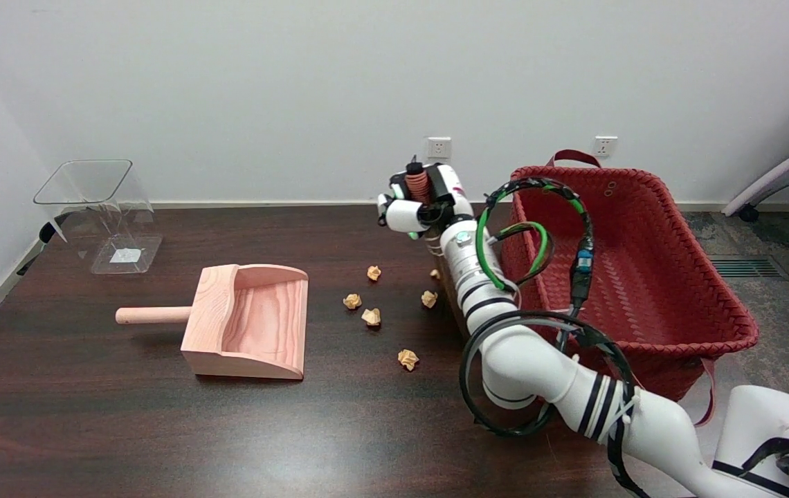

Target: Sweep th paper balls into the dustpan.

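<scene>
A pale wooden dustpan (256,321) lies left of centre on the dark table (124,429), its handle pointing left and its open mouth facing right. Several small crumpled paper balls are scattered right of the mouth, among them one (374,272) at the back, one (371,317) in the middle and one (407,359) nearest me. My right hand (419,200) is behind the balls with its fingers curled over the top of a brown wooden brush (444,280). The brush stands on the table and is mostly hidden behind my forearm. One ball (429,299) lies right beside it.
A large red woven basket (616,263) stands at the right, close behind my right arm. A clear plastic container (100,214) sits at the back left corner. The table's left edge runs along the wall.
</scene>
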### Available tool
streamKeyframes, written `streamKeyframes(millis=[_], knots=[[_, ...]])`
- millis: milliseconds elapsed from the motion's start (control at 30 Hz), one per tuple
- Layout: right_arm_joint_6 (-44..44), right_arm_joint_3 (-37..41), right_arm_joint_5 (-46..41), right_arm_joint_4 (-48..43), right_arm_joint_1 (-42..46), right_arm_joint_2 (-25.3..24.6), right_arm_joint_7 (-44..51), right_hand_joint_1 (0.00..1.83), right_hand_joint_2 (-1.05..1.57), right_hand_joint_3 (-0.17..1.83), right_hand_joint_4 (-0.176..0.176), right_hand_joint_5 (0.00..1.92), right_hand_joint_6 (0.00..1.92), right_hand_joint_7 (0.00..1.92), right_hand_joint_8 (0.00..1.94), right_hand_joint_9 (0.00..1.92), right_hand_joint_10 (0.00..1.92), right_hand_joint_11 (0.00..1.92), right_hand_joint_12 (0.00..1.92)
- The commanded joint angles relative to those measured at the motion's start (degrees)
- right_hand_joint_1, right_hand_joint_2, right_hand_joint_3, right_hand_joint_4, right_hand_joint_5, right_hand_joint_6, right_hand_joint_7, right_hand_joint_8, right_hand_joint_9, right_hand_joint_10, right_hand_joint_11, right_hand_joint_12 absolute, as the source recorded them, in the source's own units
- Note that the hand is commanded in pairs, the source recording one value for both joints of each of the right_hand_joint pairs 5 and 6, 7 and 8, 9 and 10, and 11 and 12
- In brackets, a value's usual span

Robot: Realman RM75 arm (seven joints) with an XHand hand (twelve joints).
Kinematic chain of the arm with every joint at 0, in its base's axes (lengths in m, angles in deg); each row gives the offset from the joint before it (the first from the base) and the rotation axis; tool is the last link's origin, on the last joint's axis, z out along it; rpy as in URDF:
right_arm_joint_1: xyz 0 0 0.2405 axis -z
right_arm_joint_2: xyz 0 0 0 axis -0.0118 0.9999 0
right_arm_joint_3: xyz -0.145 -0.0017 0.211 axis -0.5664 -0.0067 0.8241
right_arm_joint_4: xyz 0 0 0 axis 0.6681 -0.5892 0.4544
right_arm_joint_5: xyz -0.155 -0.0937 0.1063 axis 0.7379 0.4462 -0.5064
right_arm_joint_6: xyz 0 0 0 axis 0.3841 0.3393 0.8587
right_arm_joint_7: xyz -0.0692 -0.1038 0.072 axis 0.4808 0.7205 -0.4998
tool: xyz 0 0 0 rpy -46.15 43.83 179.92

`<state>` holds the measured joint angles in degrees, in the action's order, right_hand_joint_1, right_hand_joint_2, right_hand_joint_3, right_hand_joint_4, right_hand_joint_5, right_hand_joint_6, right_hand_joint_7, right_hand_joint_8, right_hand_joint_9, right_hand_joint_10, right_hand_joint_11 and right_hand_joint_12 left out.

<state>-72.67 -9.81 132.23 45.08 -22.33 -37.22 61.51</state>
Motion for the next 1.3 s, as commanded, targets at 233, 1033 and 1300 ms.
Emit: streamKeyframes(millis=[233, 1033, 1300], knots=[[2.03, -3.74, 0.88, 0.76, 0.61, -6.85, -3.78, 1.49, 0.73, 0.91, 0.000, 1.92, 1.92, 1.92, 1.92, 1.92, 1.92, 1.92, 1.92], [-3.21, -8.79, 4.24, -15.91, -9.00, -22.32, -7.28, 1.46, 0.87, 0.79, 0.000, 1.92, 1.92, 1.92, 1.92, 1.92, 1.92, 1.92, 1.92], [-3.63, -10.38, 4.47, -19.39, -11.16, -25.20, -8.67, 1.45, 0.90, 0.76, 0.000, 1.92, 1.92, 1.92, 1.92, 1.92, 1.92, 1.92, 1.92]])
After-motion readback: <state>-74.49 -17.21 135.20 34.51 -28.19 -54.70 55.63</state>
